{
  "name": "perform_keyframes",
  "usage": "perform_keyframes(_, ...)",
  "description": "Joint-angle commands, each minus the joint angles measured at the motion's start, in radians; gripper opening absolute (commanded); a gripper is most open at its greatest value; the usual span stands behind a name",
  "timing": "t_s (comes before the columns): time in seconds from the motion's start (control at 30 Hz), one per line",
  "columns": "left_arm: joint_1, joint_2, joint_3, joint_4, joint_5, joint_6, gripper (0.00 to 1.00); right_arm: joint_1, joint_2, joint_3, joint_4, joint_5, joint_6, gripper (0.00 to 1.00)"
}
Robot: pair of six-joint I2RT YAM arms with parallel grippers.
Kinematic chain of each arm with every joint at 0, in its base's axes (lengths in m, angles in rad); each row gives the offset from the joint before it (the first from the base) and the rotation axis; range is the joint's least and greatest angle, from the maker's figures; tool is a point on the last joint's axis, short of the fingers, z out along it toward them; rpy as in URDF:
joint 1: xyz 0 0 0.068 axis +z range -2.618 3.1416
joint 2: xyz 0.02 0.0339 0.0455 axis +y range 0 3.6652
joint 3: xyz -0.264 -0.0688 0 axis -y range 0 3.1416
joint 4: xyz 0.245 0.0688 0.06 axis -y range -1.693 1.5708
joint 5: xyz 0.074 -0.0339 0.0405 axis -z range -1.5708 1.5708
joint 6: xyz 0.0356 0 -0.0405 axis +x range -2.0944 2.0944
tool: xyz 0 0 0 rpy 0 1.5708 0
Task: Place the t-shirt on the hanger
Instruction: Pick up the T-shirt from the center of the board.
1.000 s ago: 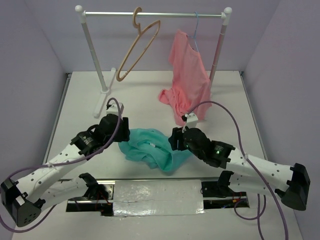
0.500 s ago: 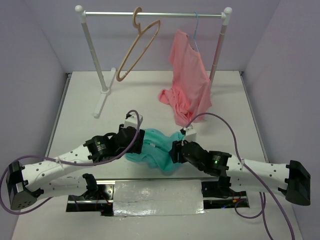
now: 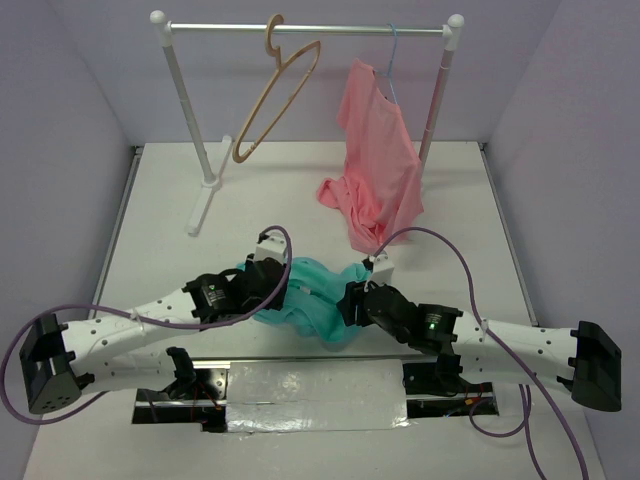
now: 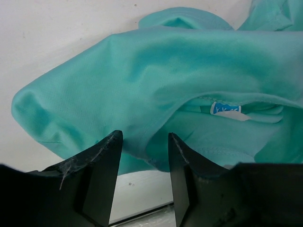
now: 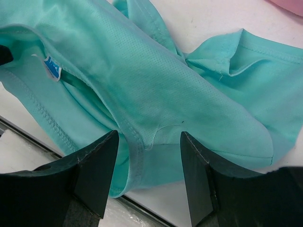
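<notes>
The t-shirt (image 3: 312,290) lies crumpled on the table (image 3: 280,195), well in front of the clothes rack (image 3: 350,29) and roughly below the middle of its rail. The hanger (image 3: 280,62) hangs bare by its hook near the rack's left post, tilted so one end points down toward the post's foot. A pink shirt (image 3: 380,150) on a blue wire hanger (image 3: 392,50) hangs by the rack's right post, its lower part bunched on the table.

Both arms reach in low on the near side of the rack, meeting at the teal heap. The left gripper (image 3: 265,282) sits at the heap's left edge. In the left wrist view its fingers (image 4: 106,156) are spread, with a folded hem of the t-shirt (image 4: 156,71) lying just past the tips and bare table showing in the gap. The right gripper (image 3: 352,296) sits at the heap's right edge. Its fingers (image 5: 99,156) are also spread, and a stitched edge of the t-shirt (image 5: 165,80) runs into the gap between them. A small blue and white label (image 4: 226,109) shows inside the neck opening.
</notes>
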Motion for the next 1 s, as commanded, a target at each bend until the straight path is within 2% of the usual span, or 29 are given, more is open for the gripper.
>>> perform_keyframes(0.0, -0.003, 0.043, 0.032, 0.046, -0.024, 0.031, 0.55, 0.007, -0.018, -0.009, 0.050, 0.036, 0.006, 0.62)
perform_keyframes(0.13, -0.002, 0.101, 0.049, 0.045, -0.029, 0.033, 0.49, 0.007, -0.027, -0.017, 0.051, 0.043, 0.006, 0.63)
perform_keyframes(0.23, -0.002, 0.106, 0.046, 0.048, -0.035, 0.028, 0.25, 0.007, -0.042, -0.023, 0.045, 0.052, 0.006, 0.63)
perform_keyframes(0.27, -0.002, 0.101, 0.045, 0.050, -0.039, 0.024, 0.08, 0.007, -0.047, -0.024, 0.044, 0.053, 0.006, 0.63)
perform_keyframes(0.3, -0.002, 0.093, 0.046, 0.050, -0.042, 0.022, 0.01, 0.007, -0.052, -0.024, 0.042, 0.056, 0.008, 0.63)
perform_keyframes(0.53, 0.015, 0.047, 0.101, -0.010, -0.078, 0.030, 0.00, 0.007, -0.038, -0.003, 0.044, 0.053, 0.000, 0.63)
perform_keyframes(0.8, 0.023, 0.027, 0.125, -0.027, -0.062, 0.040, 0.00, 0.010, 0.063, 0.009, 0.126, 0.027, 0.019, 0.62)
perform_keyframes(0.97, 0.027, 0.032, 0.109, -0.007, -0.053, 0.040, 0.00, 0.070, 0.088, 0.003, 0.140, 0.082, 0.069, 0.62)
